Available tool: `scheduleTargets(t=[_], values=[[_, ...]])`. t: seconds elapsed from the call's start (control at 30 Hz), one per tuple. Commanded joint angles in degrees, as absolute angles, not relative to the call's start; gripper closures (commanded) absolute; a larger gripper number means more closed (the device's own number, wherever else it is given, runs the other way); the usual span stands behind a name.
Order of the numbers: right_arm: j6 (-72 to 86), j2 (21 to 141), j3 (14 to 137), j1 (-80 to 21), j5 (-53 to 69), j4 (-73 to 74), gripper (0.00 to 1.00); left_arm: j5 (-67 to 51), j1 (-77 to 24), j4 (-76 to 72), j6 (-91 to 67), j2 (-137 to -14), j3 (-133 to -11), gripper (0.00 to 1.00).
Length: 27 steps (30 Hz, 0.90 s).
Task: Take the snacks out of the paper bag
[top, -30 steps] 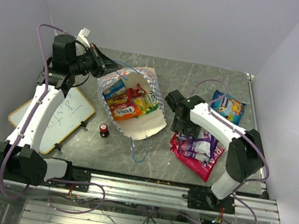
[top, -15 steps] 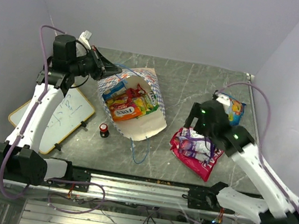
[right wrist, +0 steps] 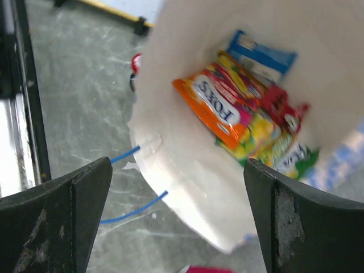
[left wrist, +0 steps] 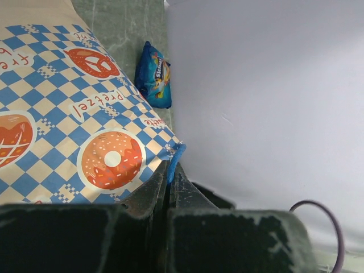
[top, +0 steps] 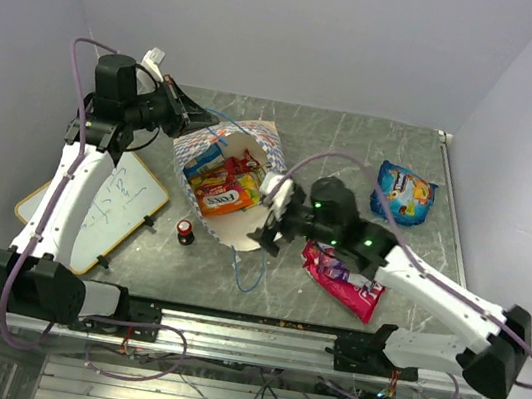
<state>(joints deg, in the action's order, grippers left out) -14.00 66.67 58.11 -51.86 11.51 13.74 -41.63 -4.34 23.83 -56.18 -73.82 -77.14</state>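
The paper bag [top: 260, 227] lies on its side with its mouth open toward me. Its checkered outside [left wrist: 68, 114] fills the left part of the left wrist view. My left gripper [top: 194, 117] is shut on the bag's blue cord handle [left wrist: 174, 161] at the far rim. My right gripper [top: 273, 217] hangs open just over the near rim, its jaws wide apart with nothing between them [right wrist: 177, 170]. Inside the bag lie an orange packet [right wrist: 219, 111], a blue-white one [right wrist: 261, 54], a red one [right wrist: 284, 108] and a green one [right wrist: 287, 153]. On the table are a blue packet [top: 404, 193] and a pink packet [top: 344, 283].
A wood-framed whiteboard [top: 103, 204] lies left of the bag. A small red-capped bottle [top: 184, 231] stands between them. The bag's near blue handle loop [top: 252, 276] trails toward the metal rail [top: 255, 334] at the table's front edge. Walls close in the table on three sides.
My right arm has swung left from the pink packet to the bag's mouth, and its jaws have opened wider. The left gripper has kept its hold on the handle.
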Motion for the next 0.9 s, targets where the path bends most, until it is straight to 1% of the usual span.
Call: scheduleTargets(t=[0.0, 0.13, 0.23, 0.37, 0.43, 0.5, 0.57, 0.73, 0.87], values=[[-35.4, 72.7, 59.1, -56.0, 18.5, 6.6, 0.00, -43.2, -4.6, 23.7, -58.0, -72.9, -77.7, 0.93], [-43.4, 77.2, 54.1, -58.1, 12.4, -1.0, 0.00, -42.5, -4.6, 25.7, -57.3, -72.7, -77.8, 0.93], [-51.6, 81.5, 53.0, -58.0, 10.4, -2.5, 0.00, -42.7, -4.6, 29.4, -54.7, -73.9, -79.5, 0.93], [-59.7, 87.1, 51.3, -58.0, 8.3, -8.6, 0.05, -43.7, -4.6, 31.3, -52.9, -75.7, -81.2, 0.93], [-60.3, 89.8, 51.2, -57.8, 7.1, -12.6, 0.09, -44.0, -4.7, 32.9, -51.8, -76.6, -82.4, 0.93], [-59.9, 92.5, 52.6, -57.6, 7.1, -15.2, 0.17, -44.3, -4.7, 35.9, -49.8, -77.7, -84.0, 0.93], [-59.6, 95.1, 53.6, -57.5, 7.8, -17.3, 0.23, -44.5, -4.7, 37.8, -48.6, -78.2, -85.2, 0.93], [-61.6, 101.9, 56.2, -57.5, 7.7, -20.7, 0.26, -45.5, -4.7, 38.3, -48.4, -78.4, -85.4, 0.93], [-60.5, 107.1, 60.3, -57.5, 2.8, -23.7, 0.28, -46.5, -4.7, 35.3, -50.7, -78.1, -84.4, 0.93]])
